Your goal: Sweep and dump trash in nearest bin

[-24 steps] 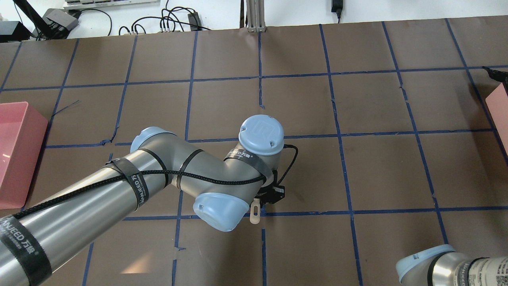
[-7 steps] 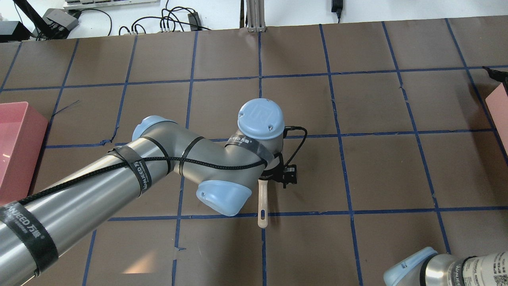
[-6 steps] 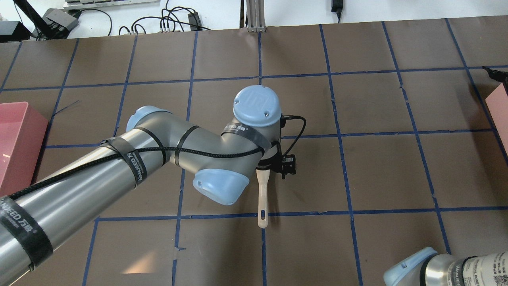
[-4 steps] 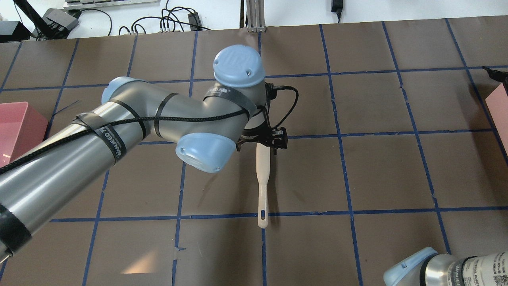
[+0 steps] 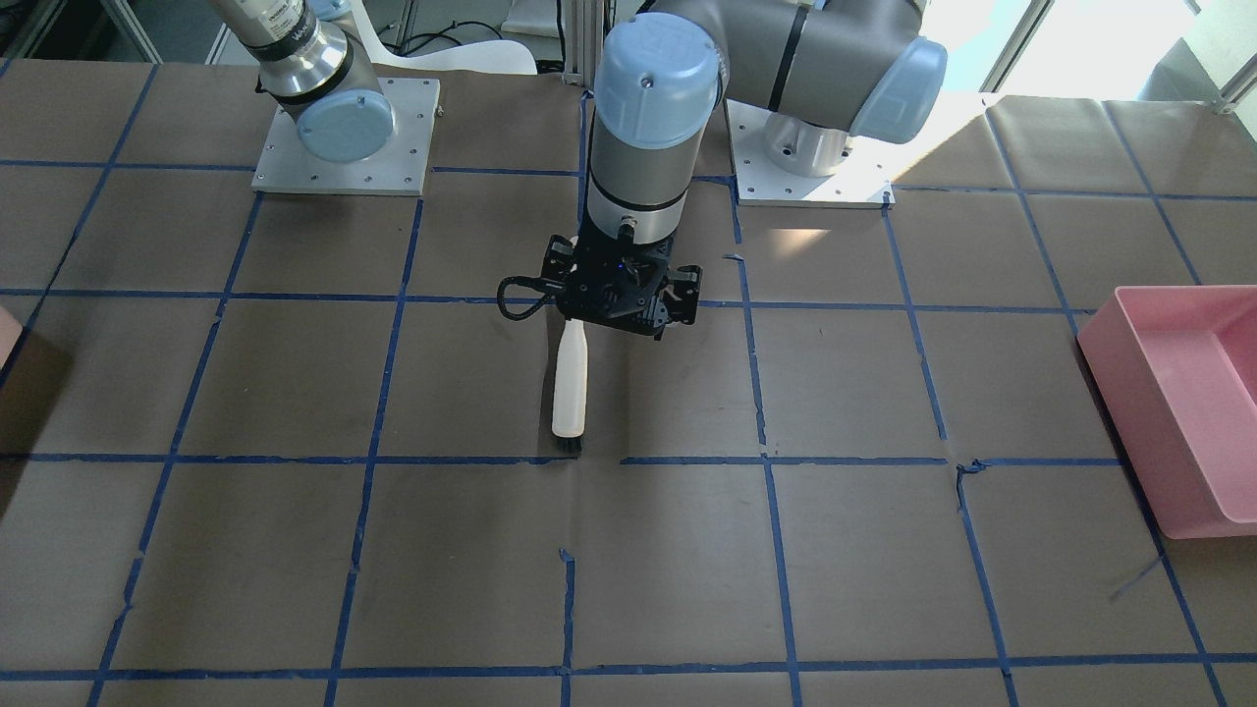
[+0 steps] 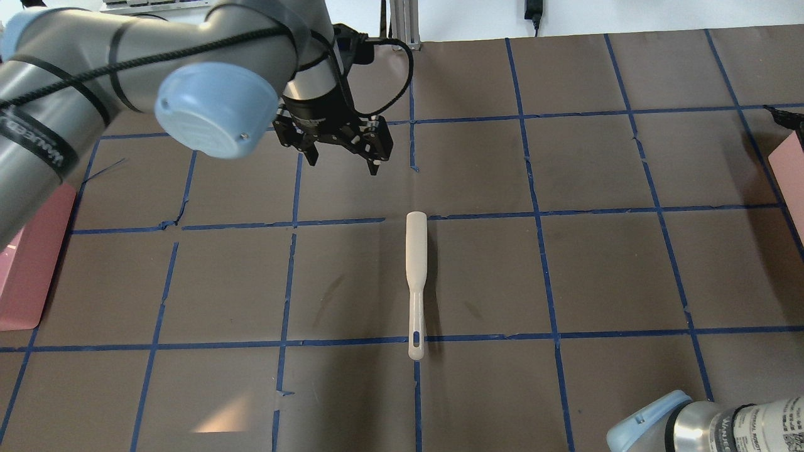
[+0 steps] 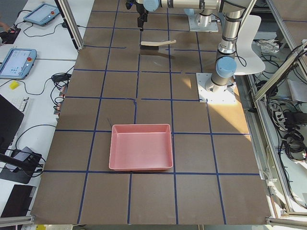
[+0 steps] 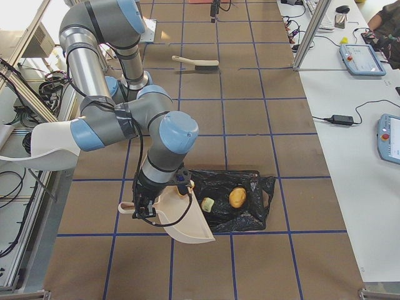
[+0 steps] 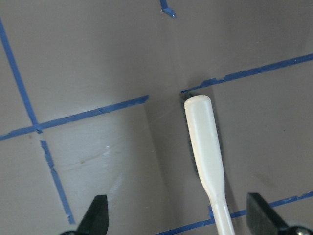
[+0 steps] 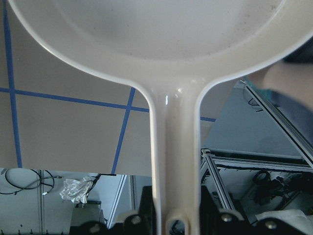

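A cream brush [image 6: 416, 282] lies flat on the table, apart from both grippers; it also shows in the left wrist view [image 9: 205, 147] and the front view [image 5: 570, 393]. My left gripper [image 6: 344, 160] hangs open and empty above the table, beyond the brush's head. My right gripper [image 10: 176, 220] is shut on the handle of a cream dustpan [image 8: 187, 225]. The dustpan is in the air above a black bag [image 8: 247, 215] that bears the trash: an orange-tan lump [image 8: 237, 197] and a yellow-green chunk [image 8: 208, 204]. A sliver of the pale pink bin [image 6: 793, 169] shows at the right edge.
A large pink tub [image 5: 1188, 393] stands at the table's end on my left and shows whole in the left side view [image 7: 140, 146]. Blue tape lines grid the brown table. Cables and gear lie beyond the far edge.
My left gripper has let go of the brush, risen and moved away to the far left. The brush stays flat on the table. The right arm has barely moved.
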{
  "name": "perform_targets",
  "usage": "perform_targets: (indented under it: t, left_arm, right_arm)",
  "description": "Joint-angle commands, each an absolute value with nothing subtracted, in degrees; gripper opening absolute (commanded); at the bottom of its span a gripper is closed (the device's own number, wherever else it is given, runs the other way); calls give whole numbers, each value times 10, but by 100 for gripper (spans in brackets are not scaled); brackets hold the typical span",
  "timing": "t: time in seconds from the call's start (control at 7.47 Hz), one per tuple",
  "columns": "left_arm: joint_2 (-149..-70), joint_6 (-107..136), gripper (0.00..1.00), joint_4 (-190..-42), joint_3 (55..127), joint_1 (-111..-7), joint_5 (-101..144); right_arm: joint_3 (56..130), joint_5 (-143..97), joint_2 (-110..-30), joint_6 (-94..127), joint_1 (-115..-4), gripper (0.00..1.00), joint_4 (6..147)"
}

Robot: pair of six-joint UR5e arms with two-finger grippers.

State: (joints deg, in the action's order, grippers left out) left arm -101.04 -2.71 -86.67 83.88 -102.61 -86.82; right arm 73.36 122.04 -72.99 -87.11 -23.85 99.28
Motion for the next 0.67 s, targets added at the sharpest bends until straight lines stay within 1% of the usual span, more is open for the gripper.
perform_targets:
  t: [0.0,0.13,0.54]
  left_arm:
    - [-979,-63,100,-947,792,-988,-870]
    - [-952,-65,100,-951,805,-984,-872]
    - [-943,-65,100,-944,806,-940,-875]
  right_arm:
    - [735,1230,-720,-896,-240,8,1017]
    - [731,1230,-722,-899,-251,8,1017]
    - [725,1248,-724,-954,-275,8,1059]
